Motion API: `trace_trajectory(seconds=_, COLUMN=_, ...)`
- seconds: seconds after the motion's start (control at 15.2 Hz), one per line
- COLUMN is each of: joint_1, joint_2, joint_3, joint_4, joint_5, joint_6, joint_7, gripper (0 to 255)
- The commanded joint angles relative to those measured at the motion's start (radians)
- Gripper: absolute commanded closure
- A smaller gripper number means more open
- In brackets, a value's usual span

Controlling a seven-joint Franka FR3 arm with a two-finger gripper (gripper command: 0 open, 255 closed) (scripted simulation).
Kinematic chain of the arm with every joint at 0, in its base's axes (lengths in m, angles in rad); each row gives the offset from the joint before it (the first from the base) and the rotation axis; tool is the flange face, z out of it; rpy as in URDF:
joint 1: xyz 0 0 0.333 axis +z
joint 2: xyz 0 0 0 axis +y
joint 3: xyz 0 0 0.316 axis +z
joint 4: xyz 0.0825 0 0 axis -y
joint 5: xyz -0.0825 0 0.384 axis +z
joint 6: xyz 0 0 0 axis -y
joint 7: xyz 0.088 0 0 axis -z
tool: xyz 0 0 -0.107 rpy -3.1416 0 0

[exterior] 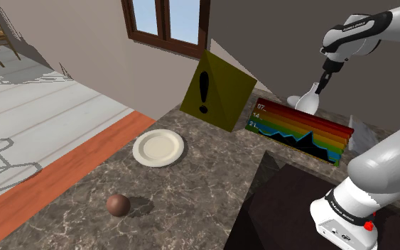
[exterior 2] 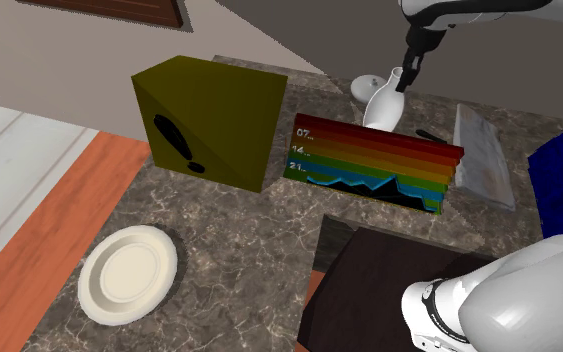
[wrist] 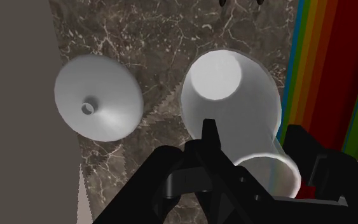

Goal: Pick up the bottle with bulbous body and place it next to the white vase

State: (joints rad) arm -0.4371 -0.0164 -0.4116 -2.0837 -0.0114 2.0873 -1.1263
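Gripper (exterior: 324, 84) high over the far end of the dark veined counter (exterior: 205, 188), behind the rainbow box (exterior: 301, 131). Closed on the neck of the white bottle (exterior: 307, 101) - in the wrist view one black finger on each side of the neck, both pressed to it. Round, wide body below the fingers, a little tilted. Cannot tell whether the base rests on the counter or hangs just above it.

Just beside the bottle, on the counter, the white vase (wrist: 98, 95): from above, a wide round form with a small opening in the middle. Near the bottle but apart from it, not touching.

In front of the rainbow box, toward the shoulder view's lower right, the dark stand (exterior: 283, 209). To the shoulder view's left of the rainbow box, a yellow box (exterior: 216, 89) with a black exclamation mark, turned on one corner. Nearer again, well apart from the bottle - a cream plate (exterior: 158, 148), and closer to the counter's near edge a brown ball (exterior: 118, 205). Beside the rainbow box in the second exterior view, to its right, a flat grey thing (exterior 2: 481, 155), too unclear to name.
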Motion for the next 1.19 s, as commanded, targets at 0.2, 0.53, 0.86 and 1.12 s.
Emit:
trace_trajectory(seconds=0.2, joint_1=0.000, joint_2=0.000, joint_3=0.000, joint_4=0.000, joint_5=0.000, joint_6=0.000, joint_7=0.000, gripper=0)
trace_trajectory(seconds=0.53, joint_1=0.002, joint_2=-0.024, joint_3=0.002, joint_4=0.044, joint_5=-0.010, joint_6=-0.065, joint_7=0.008, gripper=0)
trace_trajectory(seconds=0.86, joint_1=0.003, joint_2=-0.040, joint_3=0.004, joint_4=0.087, joint_5=-0.017, joint_6=-0.124, joint_7=0.012, gripper=0)
trace_trajectory(seconds=1.12, joint_1=0.003, joint_2=-0.040, joint_3=0.004, joint_4=0.087, joint_5=-0.017, joint_6=-0.124, joint_7=0.012, gripper=0)
